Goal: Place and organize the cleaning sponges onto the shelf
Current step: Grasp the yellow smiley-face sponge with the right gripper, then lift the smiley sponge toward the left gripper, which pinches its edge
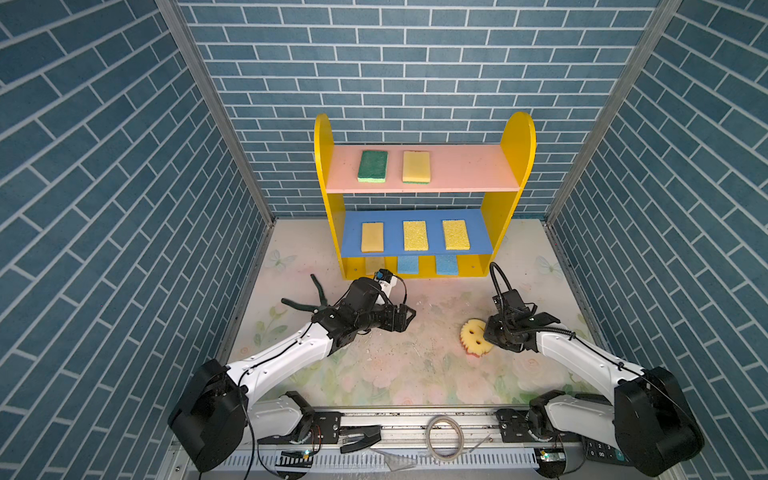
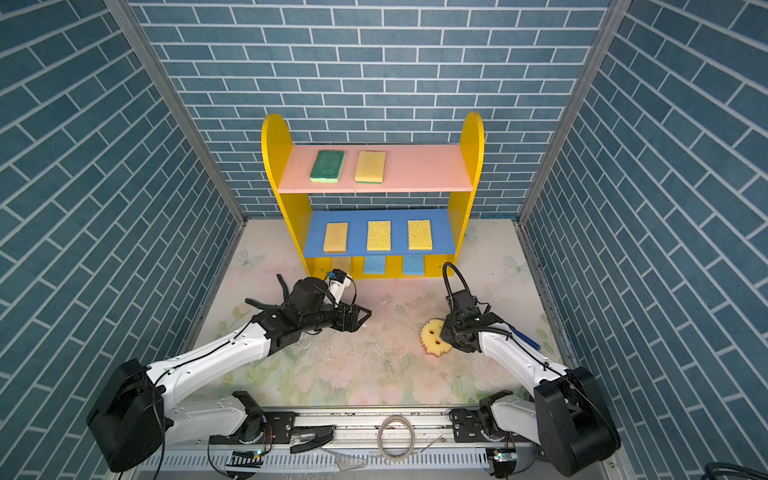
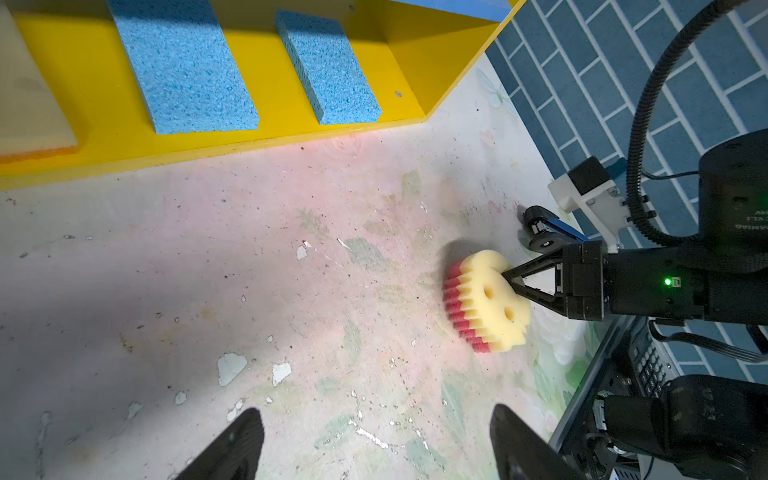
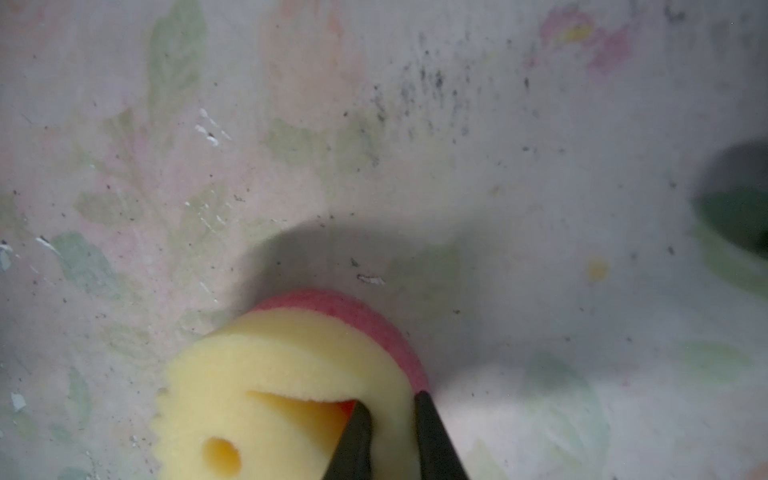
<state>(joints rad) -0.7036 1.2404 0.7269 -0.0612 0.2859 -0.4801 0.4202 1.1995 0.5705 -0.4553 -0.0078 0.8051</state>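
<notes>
Pinching round smiley sponge [image 3: 484, 322] rim, in front of shelf [image 1: 513, 166]: right gripper [image 4: 388, 405], jaws nearly closed; left gripper [image 3: 374, 415] wide open, empty, also before shelf

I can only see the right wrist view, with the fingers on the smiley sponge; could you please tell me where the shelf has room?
Observer: In both top views the pink top board holds two sponges toward its left; its right part is bare.
Operator: And the middle board?
Observer: The blue middle board carries three sponges in a row.
Operator: Where is the left gripper?
Observer: The left gripper hangs open and empty in front of the shelf, apart from the smiley sponge.
</notes>
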